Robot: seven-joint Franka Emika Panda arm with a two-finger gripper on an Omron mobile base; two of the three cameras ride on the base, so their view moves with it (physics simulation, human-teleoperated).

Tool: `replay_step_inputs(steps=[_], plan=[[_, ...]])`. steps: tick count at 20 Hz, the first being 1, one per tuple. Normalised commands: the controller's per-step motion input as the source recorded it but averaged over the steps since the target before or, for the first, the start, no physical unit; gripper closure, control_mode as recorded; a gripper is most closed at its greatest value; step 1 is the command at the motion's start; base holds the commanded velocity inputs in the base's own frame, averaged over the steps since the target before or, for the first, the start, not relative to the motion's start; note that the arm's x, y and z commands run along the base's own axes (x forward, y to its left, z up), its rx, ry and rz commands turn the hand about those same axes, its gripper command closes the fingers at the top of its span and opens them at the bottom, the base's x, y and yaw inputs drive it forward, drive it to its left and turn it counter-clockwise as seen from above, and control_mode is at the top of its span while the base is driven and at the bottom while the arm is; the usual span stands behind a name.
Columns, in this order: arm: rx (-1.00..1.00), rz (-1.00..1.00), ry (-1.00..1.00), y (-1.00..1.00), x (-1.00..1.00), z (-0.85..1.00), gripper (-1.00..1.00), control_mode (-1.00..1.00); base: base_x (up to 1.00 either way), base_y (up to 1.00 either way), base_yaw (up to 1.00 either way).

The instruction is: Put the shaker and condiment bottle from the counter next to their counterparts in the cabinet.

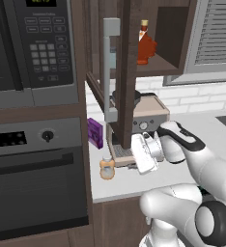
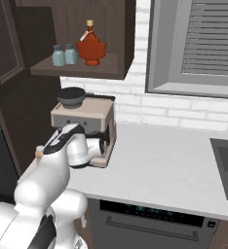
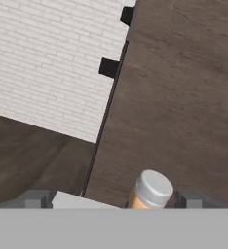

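Two shakers (image 2: 64,54) stand side by side on the open cabinet's shelf (image 2: 82,72), just left of the red-orange bottle (image 2: 90,46) with the yellow cap. I see the cabinet door (image 1: 128,72) swung out edge-on toward me, its grey bar handle (image 1: 109,72) upright along it. Below on the worktop (image 2: 164,165), the condiment bottle (image 1: 106,168) stands near the front left corner, close to the dark oven housing, just beside the coffee machine (image 2: 85,121) that sits against the brick wall. A purple box (image 1: 95,132) lies farther back along the worktop's left edge. My claw (image 1: 136,161) is low over the worktop, just right of the condiment bottle and in front of the coffee machine. In the hand view the bottle's pale cap (image 3: 154,188) rises between the two fingertips (image 3: 188,198), which stand well apart on either side with a gap to the cap, so the claw is wide and holds nothing.
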Motion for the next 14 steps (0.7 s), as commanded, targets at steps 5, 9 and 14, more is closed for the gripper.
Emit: replay_step_inputs(steps=[5, 9, 14], plan=[[0.00, -0.03, 0.00, 0.33, -0.36, -0.59, -1.00, -1.00, 0.00, 0.00, 0.00], [0.00, -0.06, 0.00, 0.13, -0.20, -0.43, -1.00, -1.00, 0.00, 0.00, 0.00], [0.00, -0.09, 0.00, 0.00, -0.06, -0.35, -1.00, -1.00, 0.00, 0.00, 0.00]])
